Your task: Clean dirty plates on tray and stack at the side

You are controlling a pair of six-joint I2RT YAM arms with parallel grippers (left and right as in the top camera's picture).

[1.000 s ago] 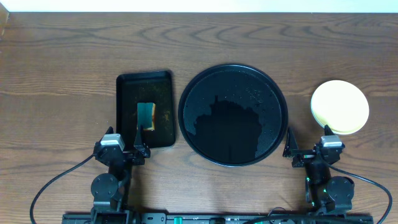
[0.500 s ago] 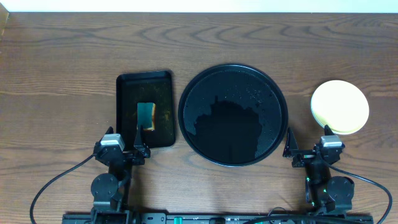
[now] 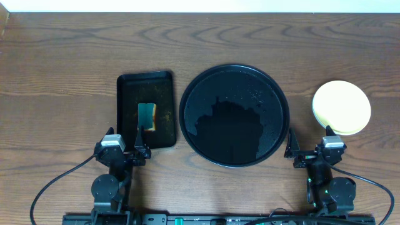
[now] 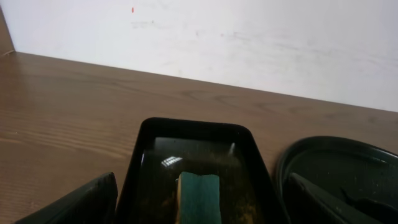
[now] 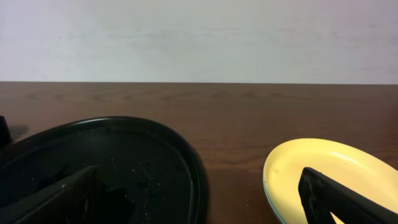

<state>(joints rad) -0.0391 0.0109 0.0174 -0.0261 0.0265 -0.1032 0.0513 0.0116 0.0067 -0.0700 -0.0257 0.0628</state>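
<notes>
One round tray (image 3: 234, 115), one yellow plate (image 3: 341, 107), one sponge (image 3: 147, 115)

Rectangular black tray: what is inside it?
A teal-topped sponge lies inside the rectangular tray, with brownish smears around it. The tray floor under the sponge is covered and cannot be seen.

No legible text, labels or numbers anywhere.
</notes>
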